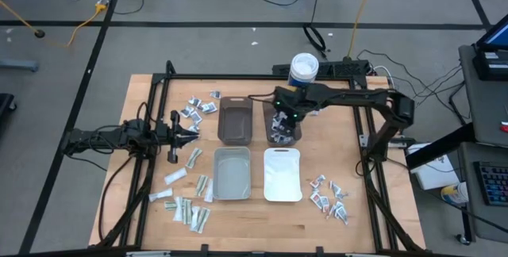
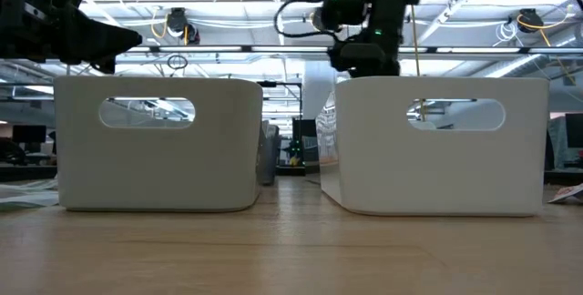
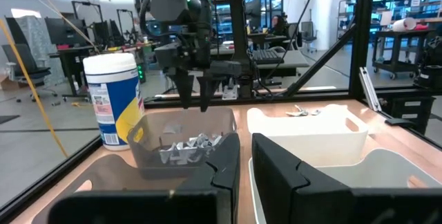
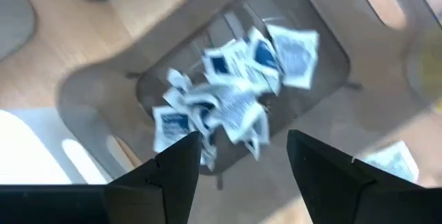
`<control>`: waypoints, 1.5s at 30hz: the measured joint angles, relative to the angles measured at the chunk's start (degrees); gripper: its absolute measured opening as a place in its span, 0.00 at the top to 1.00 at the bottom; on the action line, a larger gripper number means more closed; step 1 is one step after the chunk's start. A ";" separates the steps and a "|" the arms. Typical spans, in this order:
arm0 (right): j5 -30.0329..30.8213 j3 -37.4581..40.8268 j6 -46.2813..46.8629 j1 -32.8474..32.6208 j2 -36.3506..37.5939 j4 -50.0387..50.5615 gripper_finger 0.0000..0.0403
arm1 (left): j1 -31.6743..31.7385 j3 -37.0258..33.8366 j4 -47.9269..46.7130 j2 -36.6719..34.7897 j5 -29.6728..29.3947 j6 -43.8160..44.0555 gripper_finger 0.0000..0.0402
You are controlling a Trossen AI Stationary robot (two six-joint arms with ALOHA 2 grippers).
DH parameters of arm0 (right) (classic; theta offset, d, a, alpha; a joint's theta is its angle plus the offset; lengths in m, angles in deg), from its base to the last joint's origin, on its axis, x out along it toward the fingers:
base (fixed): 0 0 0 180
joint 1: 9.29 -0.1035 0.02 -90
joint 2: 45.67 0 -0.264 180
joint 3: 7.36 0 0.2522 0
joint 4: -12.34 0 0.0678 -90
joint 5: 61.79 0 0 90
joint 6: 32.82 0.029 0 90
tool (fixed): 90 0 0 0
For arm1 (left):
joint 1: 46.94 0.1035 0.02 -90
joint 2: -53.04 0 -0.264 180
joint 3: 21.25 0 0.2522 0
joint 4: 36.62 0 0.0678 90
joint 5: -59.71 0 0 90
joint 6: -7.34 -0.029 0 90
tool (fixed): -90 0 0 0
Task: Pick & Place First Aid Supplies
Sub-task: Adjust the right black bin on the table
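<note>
From the low view little of the work can be read: two white bin walls [image 2: 159, 145] fill the picture and hide whatever lies behind them, and only the dark upper parts of the arms show above their rims. The right wrist view is smeared, so the packets [image 4: 235, 92] show as white squares with blue marks, their print unreadable. In the left wrist view that arm's own dark fingers block the near table.

The right gripper [image 1: 282, 124] hangs over the dark grey bin [image 1: 295, 134] at the far right of the four bins, just in front of the white round tub [image 1: 303, 68]. Its fingers [image 4: 176, 165] stand apart with nothing between them. The heap of packets lies in that bin's bottom directly below the spread fingers, apart from them; seen from the left wrist the fingertips [image 3: 193, 96] hover above the pile, clear of it.

The left gripper [image 1: 184, 128] waits at the table's left, beside the brown bin [image 1: 235, 120], jaws closed and holding nothing that can be seen. More packets lie loose on the wood: a cluster [image 1: 198, 108] beyond the left gripper, longer pale strips [image 1: 186, 205] toward the front left, and a red-marked group [image 1: 329, 196] at the front right, near the white bin [image 1: 282, 174]
</note>
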 joint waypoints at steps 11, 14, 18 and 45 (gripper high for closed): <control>3.48 16.47 -3.89 5.58 11.72 -5.34 0.48 | -0.01 -0.01 -0.02 0.01 0.00 0.00 0.88; 3.28 19.67 -6.64 8.82 13.64 -6.57 0.48 | 0.00 0.00 0.00 0.01 0.00 0.00 0.88; 3.56 21.59 -10.38 12.61 14.60 -6.77 0.48 | -0.01 -0.01 0.00 0.01 0.00 0.00 0.88; 0.85 26.00 -7.07 16.74 18.31 -0.55 0.48 | 0.01 -0.01 0.00 -0.01 0.00 0.00 0.88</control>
